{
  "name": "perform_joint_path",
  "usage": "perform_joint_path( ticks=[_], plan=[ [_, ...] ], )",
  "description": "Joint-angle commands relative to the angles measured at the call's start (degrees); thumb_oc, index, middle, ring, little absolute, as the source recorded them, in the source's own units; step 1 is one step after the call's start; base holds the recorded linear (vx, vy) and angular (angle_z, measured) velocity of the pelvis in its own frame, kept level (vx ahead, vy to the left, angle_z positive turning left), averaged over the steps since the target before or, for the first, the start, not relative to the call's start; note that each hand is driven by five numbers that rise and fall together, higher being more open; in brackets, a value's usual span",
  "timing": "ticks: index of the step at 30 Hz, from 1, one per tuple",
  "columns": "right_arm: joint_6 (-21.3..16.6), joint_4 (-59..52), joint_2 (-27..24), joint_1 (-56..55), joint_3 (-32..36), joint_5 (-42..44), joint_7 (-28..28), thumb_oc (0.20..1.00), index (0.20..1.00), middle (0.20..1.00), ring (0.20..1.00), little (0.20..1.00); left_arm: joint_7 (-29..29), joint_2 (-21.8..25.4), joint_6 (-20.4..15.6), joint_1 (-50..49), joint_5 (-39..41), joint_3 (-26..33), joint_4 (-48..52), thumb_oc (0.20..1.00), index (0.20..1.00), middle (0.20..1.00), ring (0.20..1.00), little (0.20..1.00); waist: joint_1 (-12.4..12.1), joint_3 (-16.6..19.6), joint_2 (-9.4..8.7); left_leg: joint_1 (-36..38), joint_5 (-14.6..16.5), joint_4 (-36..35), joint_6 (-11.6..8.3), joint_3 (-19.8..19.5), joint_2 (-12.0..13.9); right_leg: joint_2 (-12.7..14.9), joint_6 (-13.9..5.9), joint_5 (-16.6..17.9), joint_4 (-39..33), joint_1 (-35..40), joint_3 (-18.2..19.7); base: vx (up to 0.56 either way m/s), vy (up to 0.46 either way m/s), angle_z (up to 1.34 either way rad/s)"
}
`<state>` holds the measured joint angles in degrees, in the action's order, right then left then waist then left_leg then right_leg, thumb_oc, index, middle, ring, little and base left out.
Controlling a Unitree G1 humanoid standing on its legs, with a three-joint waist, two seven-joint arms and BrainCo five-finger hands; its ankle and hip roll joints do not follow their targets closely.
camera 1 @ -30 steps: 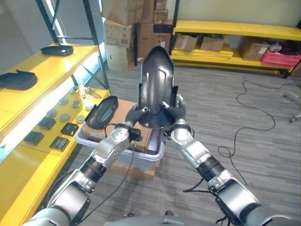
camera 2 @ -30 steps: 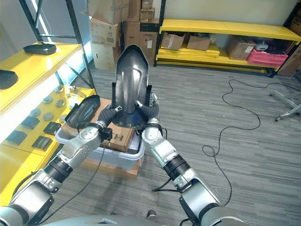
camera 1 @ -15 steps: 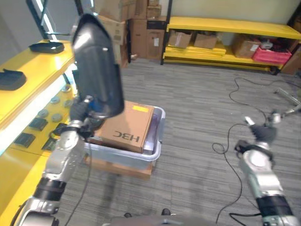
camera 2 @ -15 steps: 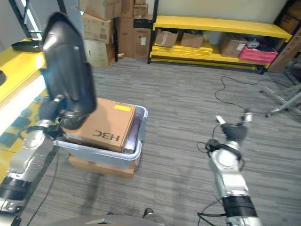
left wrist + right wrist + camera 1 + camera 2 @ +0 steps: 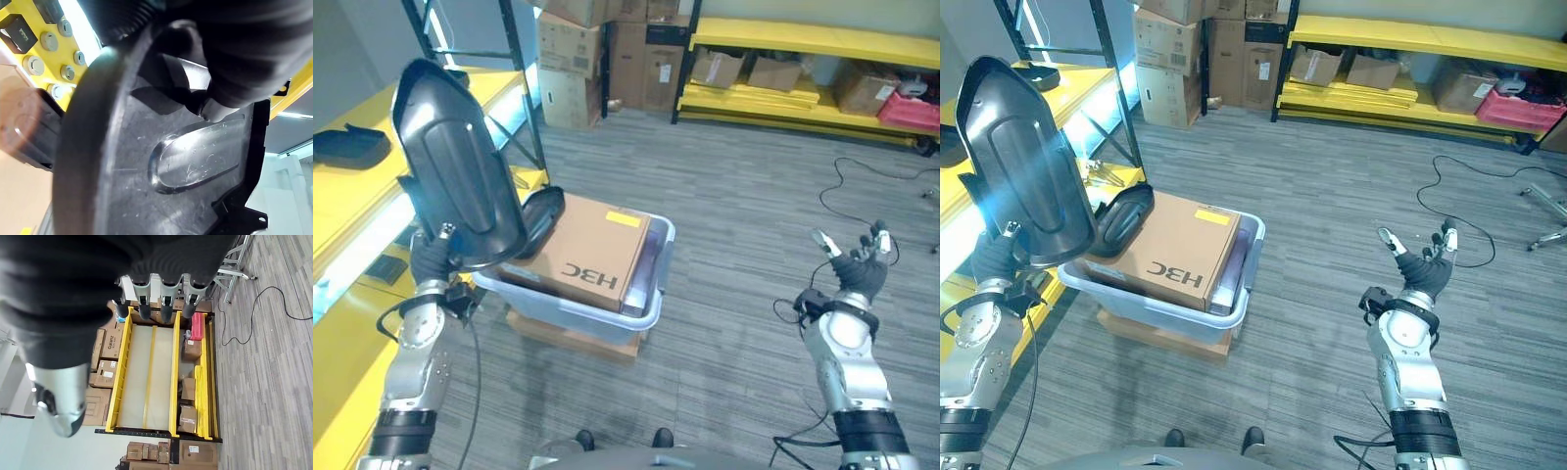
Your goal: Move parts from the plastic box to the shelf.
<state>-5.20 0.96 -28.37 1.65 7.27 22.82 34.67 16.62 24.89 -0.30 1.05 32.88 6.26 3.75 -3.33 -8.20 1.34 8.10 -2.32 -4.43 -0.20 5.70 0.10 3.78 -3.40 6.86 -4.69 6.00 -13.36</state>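
A large glossy black moulded part [image 5: 460, 166] stands upright at the left, above the edge of the yellow shelf [image 5: 352, 201]. My left hand [image 5: 431, 266] is shut on its lower end; its thumb [image 5: 215, 105] presses on the part's ribbed inner face [image 5: 171, 161]. The grey plastic box [image 5: 651, 299] sits on a flat carton just right of it, holding a brown cardboard carton [image 5: 587, 255] and another black part [image 5: 543, 211]. My right hand [image 5: 857, 274] hangs open far to the right over the carpet, its fingers [image 5: 161, 293] straight and holding nothing.
A black part [image 5: 350, 147] lies on the shelf's top tier and small dark pieces [image 5: 386, 269] on the lower one. A flat carton [image 5: 568, 338] lies under the plastic box. Stacked cartons [image 5: 597, 49] and a yellow rack [image 5: 803, 39] stand at the back.
A second ago both hands held the part upright over the box. The right hand has let go and swung out right; the left has carried the part leftward to the shelf.
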Motion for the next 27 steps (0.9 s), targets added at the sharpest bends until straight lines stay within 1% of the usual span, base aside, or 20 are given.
perform_joint_path(
  ticks=[1, 5, 6, 7, 8, 9, 10, 11, 14, 16, 18, 19, 20, 21, 22, 23, 24, 25, 26, 27],
  plan=[
    [-1.80, -2.50, -1.97, 2.96, -0.39, 1.16, -2.55, 1.000, 1.000, 1.000, 1.000, 1.000, -0.54, 2.43, -6.02, 5.52, -1.38, 0.11, 3.70, 0.200, 0.200, 0.200, 0.200, 0.200, -0.56, 2.62, -1.57, -3.15, 2.02, 3.08, -2.51, -1.36, 3.09, 5.25, -5.86, -3.52, 1.74, 0.44, 0.10, 0.02, 0.044, 0.03],
    [-1.07, -3.12, -1.64, 3.03, -1.29, 2.32, -4.97, 1.000, 1.000, 1.000, 1.000, 1.000, -1.07, 3.15, -5.10, 4.21, -2.32, 1.72, 4.67, 0.200, 0.200, 0.200, 0.200, 0.200, -1.58, 2.48, -1.32, -3.59, 2.40, 3.32, -2.00, -2.63, 2.13, 5.97, -6.27, -3.68, 2.28, 0.23, 0.39, 0.01, 0.049, 0.03],
    [-0.88, -4.25, -1.07, 2.65, -1.94, 3.37, -5.40, 1.000, 1.000, 1.000, 1.000, 1.000, -1.66, 4.05, -3.80, 3.17, -1.24, 2.64, 6.23, 0.200, 0.200, 0.200, 0.200, 0.200, -2.09, 2.21, -0.91, -4.42, 2.44, 3.25, -1.21, -5.26, 1.02, 6.20, -6.40, -4.95, 4.53, -0.58, 1.88, -0.01, 0.057, 0.12],
    [-0.85, -4.39, -0.98, 2.58, -2.01, 3.26, -5.33, 1.000, 1.000, 1.000, 1.000, 1.000, -1.80, 4.15, -3.52, 3.15, -1.02, 2.61, 6.36, 0.200, 0.200, 0.200, 0.200, 0.200, -2.04, 2.17, -0.84, -4.57, 2.35, 3.22, -1.06, -5.86, 0.86, 6.02, -6.33, -5.37, 5.26, -0.81, 2.37, -0.05, 0.057, 0.31],
    [-1.08, -4.58, -0.90, 2.36, -2.29, 3.82, -4.52, 1.000, 1.000, 1.000, 1.000, 1.000, -2.70, 4.42, -3.21, 3.48, -0.35, 2.16, 6.20, 0.200, 0.200, 0.200, 0.200, 0.200, -1.63, 1.89, -0.66, -5.36, 1.58, 3.20, -0.60, -7.84, 0.37, 4.88, -5.72, -6.39, 7.53, -1.97, 4.31, -0.05, 0.026, 0.49],
    [-1.91, -4.65, -1.03, 1.52, -2.21, 4.49, -3.59, 1.000, 1.000, 1.000, 1.000, 1.000, -4.04, 4.18, -3.61, 4.03, -0.42, 1.03, 5.36, 0.200, 0.200, 0.200, 0.200, 0.200, -0.53, 1.63, -0.53, -5.94, 1.08, 2.88, -0.19, -11.20, -0.33, 2.48, -4.59, -8.24, 9.94, -3.02, 7.80, -0.06, 0.022, 0.67],
    [-2.30, -4.76, -1.24, 0.90, -1.97, 4.84, -3.64, 1.000, 1.000, 1.000, 1.000, 1.000, -4.54, 3.87, -4.10, 4.72, -0.93, 0.05, 4.60, 0.200, 0.200, 0.200, 0.200, 0.200, 0.47, 1.71, -0.41, -6.62, 0.40, 2.57, -0.01, -13.86, -0.80, 0.70, -3.74, -9.38, 11.58, -3.93, 9.93, -0.03, 0.006, 1.18],
    [-2.53, -4.95, -1.28, 0.46, -1.77, 4.93, -3.65, 1.000, 1.000, 1.000, 1.000, 1.000, -4.70, 3.77, -4.44, 5.17, -0.94, -0.49, 4.30, 0.200, 0.200, 0.200, 0.200, 0.200, 0.61, 1.62, -0.42, -7.02, 0.17, 2.59, 0.03, -14.95, -1.18, -0.13, -3.33, -9.73, 11.90, -4.19, 10.60, -0.05, -0.011, 2.07],
    [-3.22, -4.39, -1.30, 0.48, -2.28, 5.17, -5.48, 1.000, 1.000, 1.000, 1.000, 1.000, -2.74, 3.25, -5.87, 5.34, 0.69, -1.59, 3.52, 0.200, 0.200, 0.200, 0.200, 0.200, 0.46, 0.87, -0.38, -8.21, -0.88, 2.72, -0.38, -17.97, -1.85, -1.47, -2.29, -11.21, 13.73, -4.99, 9.29, -0.08, -0.021, 1.98],
    [-2.96, -3.51, -1.02, 1.47, -3.46, 4.52, -6.49, 1.000, 1.000, 1.000, 1.000, 1.000, -3.03, 2.40, -6.29, 3.78, 1.75, -1.20, 3.58, 0.200, 0.200, 0.200, 0.200, 0.200, -0.98, -0.18, -0.27, -8.79, -2.17, 1.98, -0.93, -19.56, -2.10, -2.22, -1.38, -12.11, 14.32, -4.68, 7.88, -0.08, -0.018, 0.96],
    [-2.93, -3.41, -1.08, 1.74, -3.61, 5.11, -7.31, 1.000, 1.000, 1.000, 1.000, 1.000, -3.10, 1.95, -6.03, 2.73, 1.69, -0.71, 4.03, 0.200, 0.200, 0.200, 0.200, 0.200, -1.48, -0.29, -0.21, -9.56, -2.90, 1.69, -1.28, -19.89, -2.09, -2.55, -1.07, -12.12, 13.91, -4.50, 6.76, -0.06, -0.019, 1.04],
    [-3.03, -3.45, -0.99, 1.62, -3.68, 4.49, -7.07, 1.000, 1.000, 1.000, 1.000, 1.000, -4.99, 1.78, -6.03, 0.96, 2.67, 0.14, 4.32, 0.200, 0.200, 0.200, 0.200, 0.200, -2.27, -0.62, -0.35, -10.56, -3.31, 1.28, -1.97, -17.56, -1.46, -2.62, -0.72, -13.04, 13.51, -3.62, 4.47, -0.03, -0.017, 0.80],
    [-3.03, -3.45, -0.99, 1.62, -3.68, 4.49, -7.07, 1.000, 1.000, 1.000, 1.000, 1.000, -4.99, 1.78, -6.03, 0.96, 2.67, 0.14, 4.32, 0.200, 0.200, 0.200, 0.200, 0.200, -2.27, -0.62, -0.35, -10.56, -3.31, 1.28, -1.97, -17.56, -1.46, -2.62, -0.72, -13.04, 13.51, -3.62, 4.47, -0.04, -0.003, 0.91],
    [-3.30, -3.60, -0.85, 1.15, -3.31, 5.07, -7.18, 1.000, 1.000, 1.000, 1.000, 1.000, -6.04, 1.23, -5.83, 0.25, 2.39, 0.47, 4.40, 0.200, 0.200, 0.200, 0.200, 0.200, -2.03, -0.60, -0.35, -11.76, -3.96, 0.97, -2.47, -13.20, -0.30, -2.55, -0.62, -13.00, 12.73, -3.07, 1.98, -0.03, 0.033, 0.77],
    [-3.45, -4.26, -0.41, 0.23, -2.75, 5.39, -6.22, 1.000, 1.000, 1.000, 1.000, 1.000, -7.43, 0.58, -5.55, 0.01, 2.48, 0.19, 4.46, 0.200, 0.200, 0.200, 0.200, 0.200, -1.26, -0.84, -0.37, -13.19, -4.79, 1.14, -3.26, -6.10, 1.72, -2.29, -0.52, -13.39, 12.66, -2.38, -1.21, -0.05, 0.047, 0.88],
    [-3.54, -4.50, -0.25, 0.03, -2.67, 5.42, -5.86, 1.000, 1.000, 1.000, 1.000, 1.000, -7.78, 0.40, -5.57, 0.08, 2.58, -0.01, 4.48, 0.200, 0.200, 0.200, 0.200, 0.200, -0.94, -0.76, -0.23, -14.09, -5.31, 1.39, -3.44, -3.90, 2.54, -2.30, -0.39, -13.23, 12.69, -2.49, -2.34, -0.06, 0.081, 1.62],
    [-3.98, -4.95, 0.04, -0.26, -2.76, 6.08, -5.83, 1.000, 1.000, 1.000, 1.000, 1.000, -7.53, 0.20, -5.62, 0.33, 2.97, -0.63, 4.64, 0.200, 0.200, 0.200, 0.200, 0.200, -0.37, -1.02, -0.11, -15.63, -6.06, 2.24, -3.70, 0.88, 4.13, -2.02, -0.07, -13.53, 13.49, -2.55, -4.44, -0.05, 0.103, 1.96],
    [-4.45, -4.85, 0.28, -0.25, -3.01, 6.54, -6.14, 1.000, 1.000, 1.000, 1.000, 1.000, -7.15, 0.14, -5.59, 0.67, 3.24, -1.09, 4.57, 0.200, 0.200, 0.200, 0.200, 0.200, 0.03, -1.30, -0.15, -16.33, -6.08, 3.01, -3.74, 3.94, 4.89, -1.56, 0.04, -14.17, 14.64, -2.64, -5.82, -0.03, 0.123, 1.88],
    [-5.00, -4.58, 0.44, -0.14, -3.21, 6.17, -6.12, 1.000, 1.000, 1.000, 1.000, 1.000, -6.85, 0.17, -5.80, 0.95, 3.10, -1.39, 4.56, 0.200, 0.200, 0.200, 0.200, 0.200, 0.24, -1.55, -0.13, -16.70, -6.10, 3.33, -3.63, 5.91, 5.29, -1.28, 0.12, -14.48, 15.42, -2.72, -6.68, 0.06, 0.119, 0.84],
    [-5.67, -4.10, 0.48, 0.11, -3.70, 6.44, -6.44, 1.000, 1.000, 1.000, 1.000, 1.000, -6.50, 0.34, -5.86, 1.27, 3.04, -1.84, 4.52, 0.200, 0.200, 0.200, 0.200, 0.200, 0.33, -1.65, -0.34, -16.50, -5.30, 3.29, -3.98, 7.00, 5.17, -0.86, -0.14, -15.43, 16.18, -2.36, -6.79, 0.07, 0.088, 0.81]
  ],
)
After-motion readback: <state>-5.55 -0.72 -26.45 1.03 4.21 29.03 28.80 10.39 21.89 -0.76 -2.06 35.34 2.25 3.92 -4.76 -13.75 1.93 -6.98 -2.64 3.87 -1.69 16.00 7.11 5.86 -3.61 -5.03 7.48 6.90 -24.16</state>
